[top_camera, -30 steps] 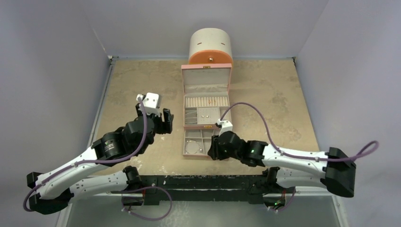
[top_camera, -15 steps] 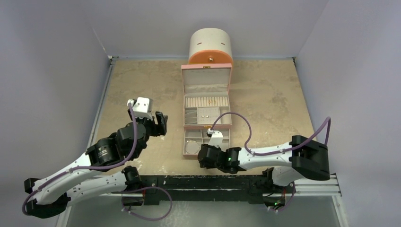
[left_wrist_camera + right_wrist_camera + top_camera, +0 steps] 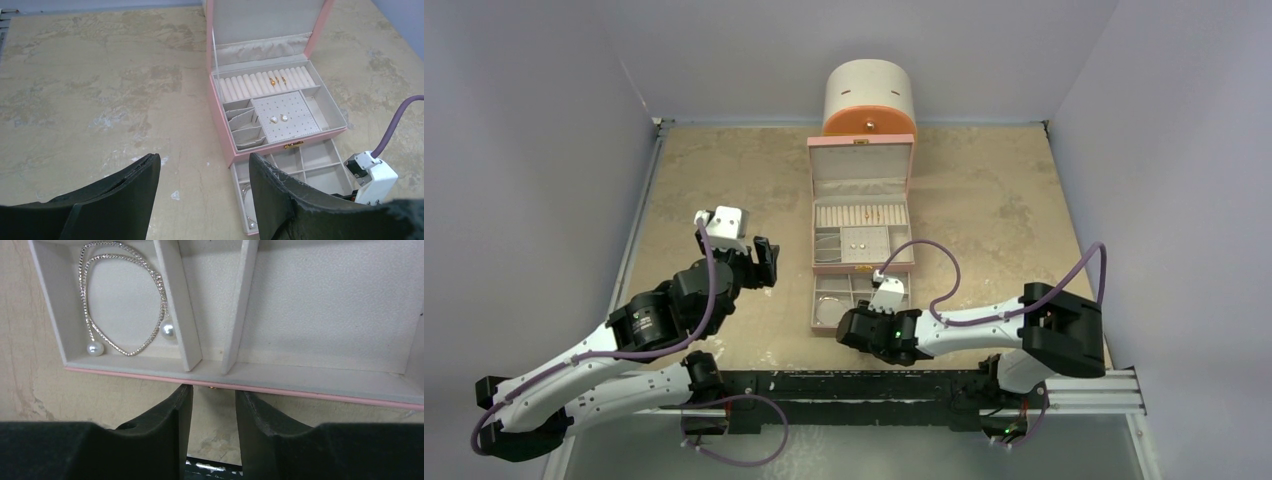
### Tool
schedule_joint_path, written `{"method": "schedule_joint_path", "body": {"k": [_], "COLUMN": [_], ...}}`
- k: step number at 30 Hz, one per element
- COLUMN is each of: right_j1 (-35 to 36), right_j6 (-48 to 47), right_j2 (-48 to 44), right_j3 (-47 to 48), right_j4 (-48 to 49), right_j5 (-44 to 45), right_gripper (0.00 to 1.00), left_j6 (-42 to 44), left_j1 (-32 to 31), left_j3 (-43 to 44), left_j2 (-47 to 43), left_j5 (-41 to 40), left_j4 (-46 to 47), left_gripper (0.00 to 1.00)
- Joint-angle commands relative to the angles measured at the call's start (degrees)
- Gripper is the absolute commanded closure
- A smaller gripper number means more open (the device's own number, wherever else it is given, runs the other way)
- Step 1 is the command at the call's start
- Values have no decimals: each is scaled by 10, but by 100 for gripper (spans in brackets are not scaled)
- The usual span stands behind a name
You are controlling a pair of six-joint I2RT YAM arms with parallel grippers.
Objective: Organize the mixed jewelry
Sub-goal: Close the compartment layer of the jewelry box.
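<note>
The pink jewelry box (image 3: 861, 152) stands open with its bottom drawer (image 3: 320, 385) pulled out. A silvery bangle (image 3: 131, 353) with two pearl beads lies in the drawer's left compartment, also in the top view (image 3: 829, 312). Small coppery-gold rings (image 3: 277, 77) sit in the ring rolls. Two tiny studs (image 3: 278, 119) sit on the dotted pad. My right gripper (image 3: 212, 392) is at the drawer's front edge, its fingers a narrow gap apart on either side of a tiny gold knob (image 3: 212, 387), not touching it. My left gripper (image 3: 203, 159) is open and empty above bare table left of the box.
The round cream-and-orange drawer cabinet (image 3: 869, 100) stands right behind the box at the table's far edge. The right arm (image 3: 984, 315) lies along the near table edge, its purple cable (image 3: 929, 250) looping over the box's right side. Walls enclose the table on three sides.
My right gripper has moved left and nearer along the drawer front, its elbow folding in. My left gripper pulled back to the left a second ago and has since held still.
</note>
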Motion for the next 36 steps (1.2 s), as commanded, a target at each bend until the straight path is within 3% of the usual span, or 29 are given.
{"method": "schedule_joint_path", "body": {"k": [1,7,29,36], "right_j1": [3,3,3,-1], "right_j6": [39,49,63,21], "right_j2": [9,20,24,14], "right_j3": [19,26,36,39], "right_j4": [-28,-37,-67,-45], "right_j5": [33,31,52,66], "right_gripper": [61,65,99,100], "left_j6": [9,8,4,3], "left_j1": [-2,-2,-2,-1], "left_j3": [-1,0,0,0], "left_j2": [-2,2,6,6], "left_j5": [0,-2,-5,-5], "left_j4": [15,15,13,13], "left_gripper": [35,35,35,35]}}
